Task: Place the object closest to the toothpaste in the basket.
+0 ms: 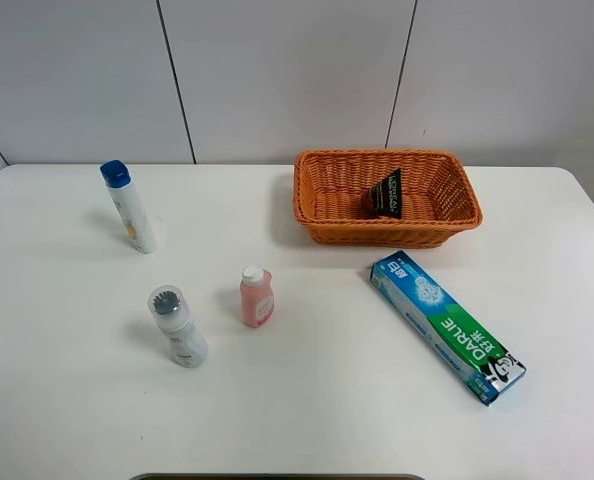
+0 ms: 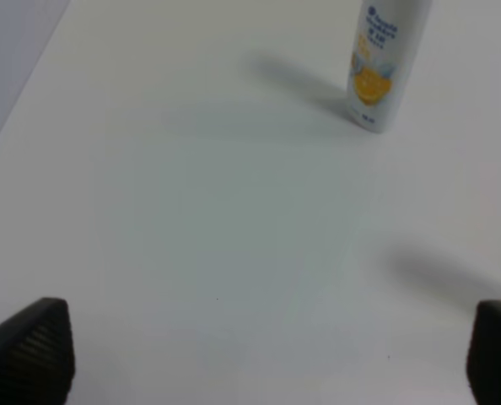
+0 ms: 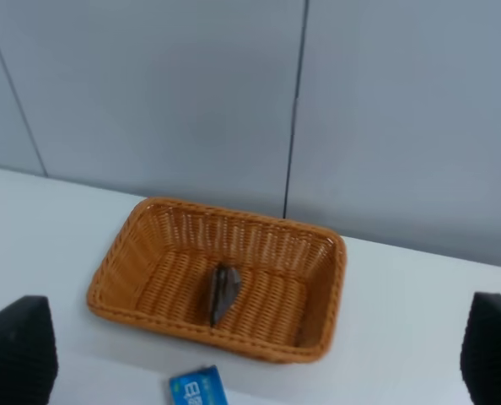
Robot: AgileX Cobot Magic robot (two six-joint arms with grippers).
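A green and blue toothpaste box lies on the white table at the right; its end shows in the right wrist view. An orange wicker basket stands behind it and holds a small dark packet; both show in the right wrist view, basket and packet. A pink bottle stands left of the toothpaste. Neither arm shows in the exterior view. My left gripper is open over bare table. My right gripper is open, above and in front of the basket.
A white spray bottle with a blue cap stands at the back left, also in the left wrist view. A clear-capped white bottle stands left of the pink bottle.
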